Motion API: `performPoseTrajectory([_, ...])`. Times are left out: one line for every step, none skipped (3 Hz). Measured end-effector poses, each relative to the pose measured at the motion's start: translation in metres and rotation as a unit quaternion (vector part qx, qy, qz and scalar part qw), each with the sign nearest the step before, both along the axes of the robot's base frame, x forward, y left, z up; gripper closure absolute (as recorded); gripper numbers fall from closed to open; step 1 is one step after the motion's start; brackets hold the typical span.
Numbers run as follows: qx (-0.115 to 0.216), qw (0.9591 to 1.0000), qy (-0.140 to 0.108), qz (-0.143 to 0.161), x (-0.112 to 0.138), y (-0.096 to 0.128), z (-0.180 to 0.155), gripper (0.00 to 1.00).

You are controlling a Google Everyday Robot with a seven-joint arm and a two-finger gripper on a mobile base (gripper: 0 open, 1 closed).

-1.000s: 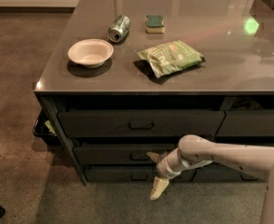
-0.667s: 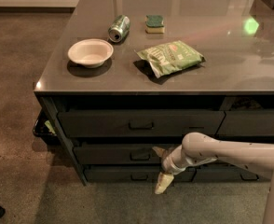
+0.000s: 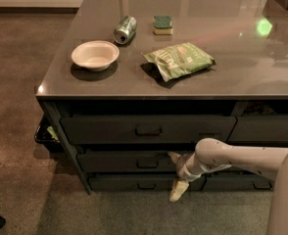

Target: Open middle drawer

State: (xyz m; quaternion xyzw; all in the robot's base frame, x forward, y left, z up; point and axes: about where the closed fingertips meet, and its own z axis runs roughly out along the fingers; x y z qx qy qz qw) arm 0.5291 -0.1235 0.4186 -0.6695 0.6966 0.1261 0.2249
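The middle drawer [image 3: 119,161] is a wide, low dark-grey front, second in the stack under the counter, with a small loop handle [image 3: 147,163] at its centre. It sits about flush with the drawers above and below. My gripper [image 3: 176,174] is in front of this drawer, just right of the handle and not around it. It is open, with one pale finger [image 3: 173,156] pointing up-left at drawer height and the other [image 3: 179,191] hanging down over the lowest drawer. My arm [image 3: 242,160] comes in from the right.
The taller top drawer [image 3: 148,129] and the lowest drawer [image 3: 134,183] flank the middle one. On the counter [image 3: 232,67] lie a white bowl [image 3: 95,55], a can on its side [image 3: 125,29], a sponge [image 3: 162,25] and a green chip bag [image 3: 179,59]. The floor lies to the left.
My gripper has moved a little to the right along the drawer fronts, away from the handle. The drawers have not visibly moved.
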Motion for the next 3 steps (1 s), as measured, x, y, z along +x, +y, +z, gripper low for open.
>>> performPoseTrajectory([-0.001,1.0,-0.002,0.0,0.002,-0.001,-0.001,0.0])
performPoseTrajectory([-0.006,0.9999,-0.011,0.007,0.007,0.002,0.0,0.0])
performPoseTrajectory([-0.015,0.9986,-0.047,0.022,0.018,0.009,-0.001,0.0])
